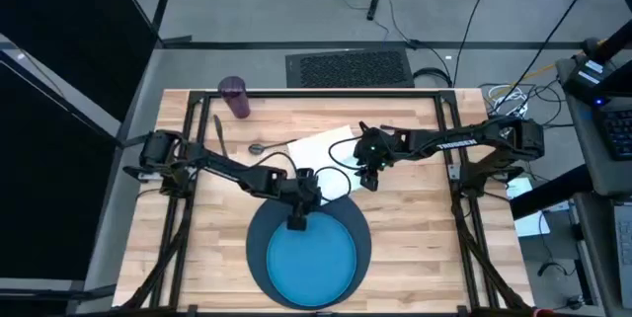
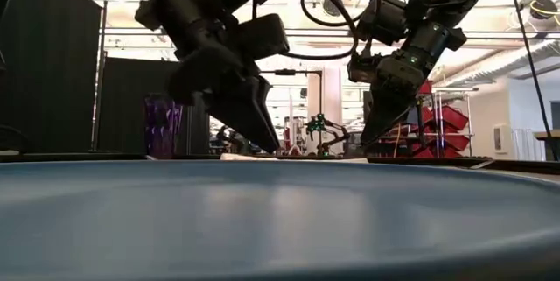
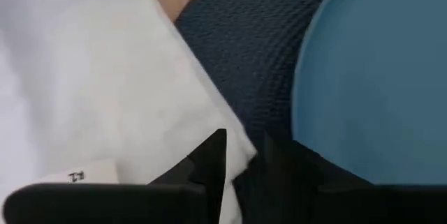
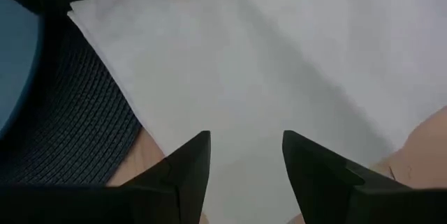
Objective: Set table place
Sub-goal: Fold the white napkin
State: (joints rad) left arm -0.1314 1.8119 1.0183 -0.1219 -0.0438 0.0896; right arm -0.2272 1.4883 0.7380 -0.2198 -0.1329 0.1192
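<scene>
Napkin (image 1: pixel 326 154) is partly hidden under both arms from above; only its far half shows clearly. In the low view the plate (image 2: pixel 280 220) rim fills the foreground and blocks most of the table, so the napkin is just a thin white sliver there. Fork, knife not made out; a spoon (image 1: pixel 259 147) lies left of the napkin, plus a thin dark item (image 1: pixel 219 131) I can't identify beside it.

Left gripper (image 1: pixel 296 220) sits at the far edge of the mat (image 1: pixel 259 248), by the plate rim and the napkin's near corner. Fingers nearly together w/ a narrow gap, napkin edge right at the tips; can't tell if it's pinched.

Right gripper (image 1: pixel 369 175) hangs over the napkin's right side, fingers spread apart, nothing between them.

Table (image 1: pixel 415 218): pale wood planks, black frame bars. Purple cup (image 1: pixel 234 97) stands at the far left corner, well apart from the mat. Grey floor w/ cables and a black mat (image 1: pixel 350 67) beyond; dark curtains on the left, red bins (image 2: pixel 442 128) in the room behind.
</scene>
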